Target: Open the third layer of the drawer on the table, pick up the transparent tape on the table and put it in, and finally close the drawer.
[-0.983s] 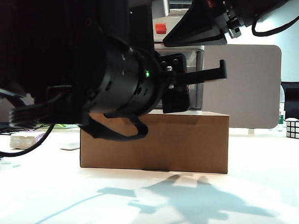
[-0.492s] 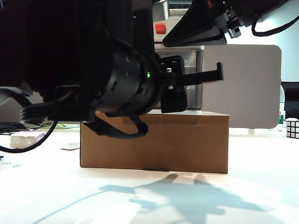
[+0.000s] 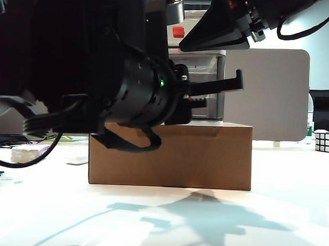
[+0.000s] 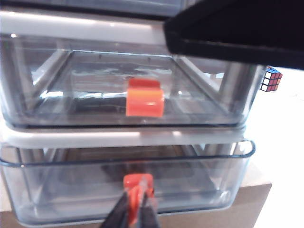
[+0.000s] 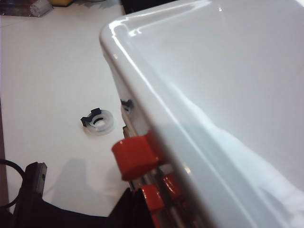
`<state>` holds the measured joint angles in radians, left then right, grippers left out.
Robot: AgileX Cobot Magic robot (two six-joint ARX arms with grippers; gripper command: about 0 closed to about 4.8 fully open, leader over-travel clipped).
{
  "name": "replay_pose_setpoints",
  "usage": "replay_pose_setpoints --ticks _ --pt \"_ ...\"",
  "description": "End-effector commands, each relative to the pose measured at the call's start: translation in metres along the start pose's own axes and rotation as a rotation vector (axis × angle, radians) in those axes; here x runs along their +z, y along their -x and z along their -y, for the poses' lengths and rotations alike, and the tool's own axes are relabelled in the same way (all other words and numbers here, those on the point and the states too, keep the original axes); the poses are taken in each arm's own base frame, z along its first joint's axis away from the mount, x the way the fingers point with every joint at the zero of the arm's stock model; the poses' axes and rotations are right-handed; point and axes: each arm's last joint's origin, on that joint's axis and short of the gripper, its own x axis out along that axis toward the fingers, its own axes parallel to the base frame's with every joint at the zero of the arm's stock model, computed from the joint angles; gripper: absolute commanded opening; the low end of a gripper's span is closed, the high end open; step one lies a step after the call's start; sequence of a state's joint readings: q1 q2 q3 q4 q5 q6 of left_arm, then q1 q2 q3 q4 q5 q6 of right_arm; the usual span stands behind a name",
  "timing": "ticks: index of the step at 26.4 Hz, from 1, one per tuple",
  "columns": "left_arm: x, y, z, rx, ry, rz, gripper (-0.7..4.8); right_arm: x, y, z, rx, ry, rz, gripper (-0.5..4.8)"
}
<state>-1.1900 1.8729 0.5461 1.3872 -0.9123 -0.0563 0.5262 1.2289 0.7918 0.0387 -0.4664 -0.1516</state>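
exterior view: my left gripper [image 3: 230,85] sits in front of the white-framed smoky grey plastic drawer cabinet [image 3: 207,68] atop the brown cardboard box [image 3: 170,154].

left wrist: fingers pinched shut on the red-orange handle [image 4: 138,183] of the lowest smoky drawer [image 4: 71,187], which looks empty, front facing me.

right wrist: the clear flat tape roll [image 5: 99,120] lies flat on the white table [image 5: 52,71] beside the cabinet, well apart from the right gripper; can't tell its jaws.

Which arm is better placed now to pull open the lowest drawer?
Left: its end effector is shut on the third layer's red-orange handle. The right end effector hangs in front of the cabinet.
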Motion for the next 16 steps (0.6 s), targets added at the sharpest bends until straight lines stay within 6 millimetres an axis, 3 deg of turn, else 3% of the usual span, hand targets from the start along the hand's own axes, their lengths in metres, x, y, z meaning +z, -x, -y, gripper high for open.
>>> replay_pose_setpoints --ticks 1,16 --pt "0.001 0.001 0.002 -0.004 0.003 0.005 -0.06 0.005 0.001 0.0 -0.003 0.023 0.034 -0.05" --pt "0.0 0.032 0.02 0.024 -0.001 -0.002 -0.06 0.005 0.0 0.001 -0.028 0.025 0.035 -0.05"
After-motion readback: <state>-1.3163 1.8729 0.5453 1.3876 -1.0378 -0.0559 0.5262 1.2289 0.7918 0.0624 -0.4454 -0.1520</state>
